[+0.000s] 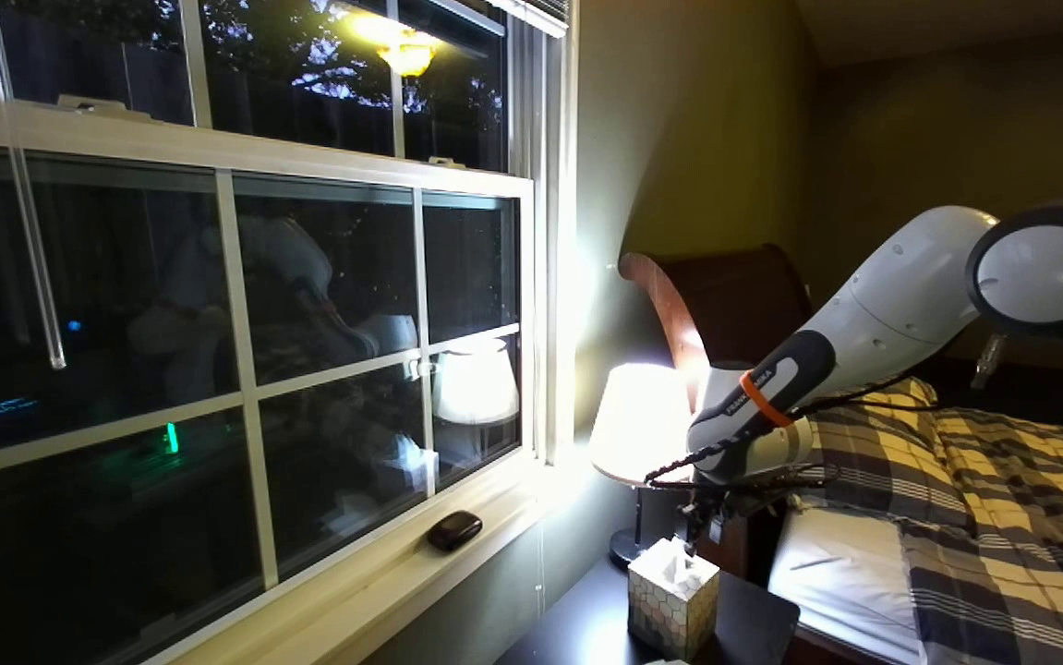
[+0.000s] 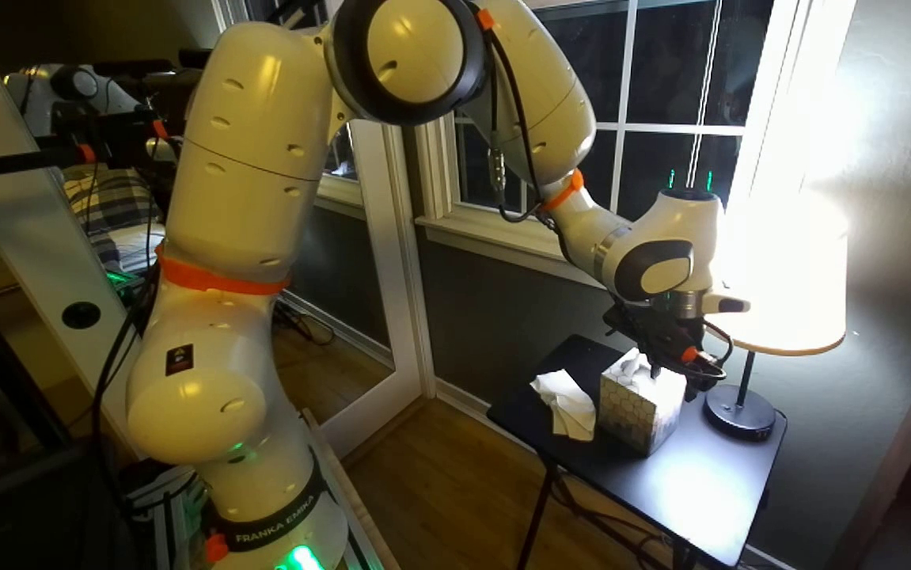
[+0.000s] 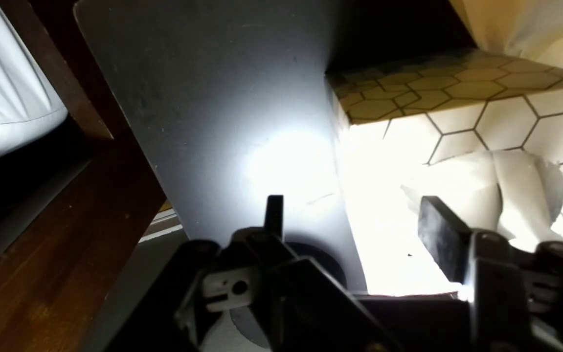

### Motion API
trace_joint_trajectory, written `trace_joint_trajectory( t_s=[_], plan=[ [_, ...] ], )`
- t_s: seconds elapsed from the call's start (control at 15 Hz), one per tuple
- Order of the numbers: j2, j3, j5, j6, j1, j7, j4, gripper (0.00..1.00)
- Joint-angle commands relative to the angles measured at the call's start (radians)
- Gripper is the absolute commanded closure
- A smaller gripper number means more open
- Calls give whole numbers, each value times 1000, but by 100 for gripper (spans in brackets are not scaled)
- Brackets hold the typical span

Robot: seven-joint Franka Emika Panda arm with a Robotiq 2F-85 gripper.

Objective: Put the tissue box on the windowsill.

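Note:
The tissue box (image 1: 674, 605) stands upright on a dark side table, with white tissue poking from its top. It also shows in another exterior view (image 2: 635, 412) and at the right of the wrist view (image 3: 501, 117). My gripper (image 3: 352, 205) is open and points down at the box. In the wrist view one finger is over the box top by the tissue, the other out past the box edge over the table. Whether a finger touches the box I cannot tell. The gripper also shows in an exterior view (image 2: 670, 378). The white windowsill (image 1: 383, 591) (image 2: 495, 229) runs below the window; it shows partly behind the arm.
A small dark object (image 1: 454, 530) lies on the windowsill. A lit lamp (image 2: 787, 277) stands on the table (image 2: 708, 491) close beside the gripper. A crumpled white tissue (image 2: 567, 405) lies next to the box. A bed (image 1: 974, 480) is beside the table.

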Motion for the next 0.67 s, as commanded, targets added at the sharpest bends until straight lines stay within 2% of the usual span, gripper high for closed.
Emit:
trace_joint_trajectory(
  t_s=[0.0, 0.13, 0.27, 0.4, 0.47, 0.6],
  plan=[
    [41, 39, 9, 21, -37, -53, 32, 27],
    [52, 47, 6, 21, -41, -63, 40, 33],
    [60, 51, 3, 21, -42, -69, 46, 44],
    [68, 53, 0, 21, -42, -72, 52, 47],
    [71, 53, 0, 21, -41, -71, 55, 54],
    [76, 53, -2, 19, -41, -71, 60, 53]
  ],
)
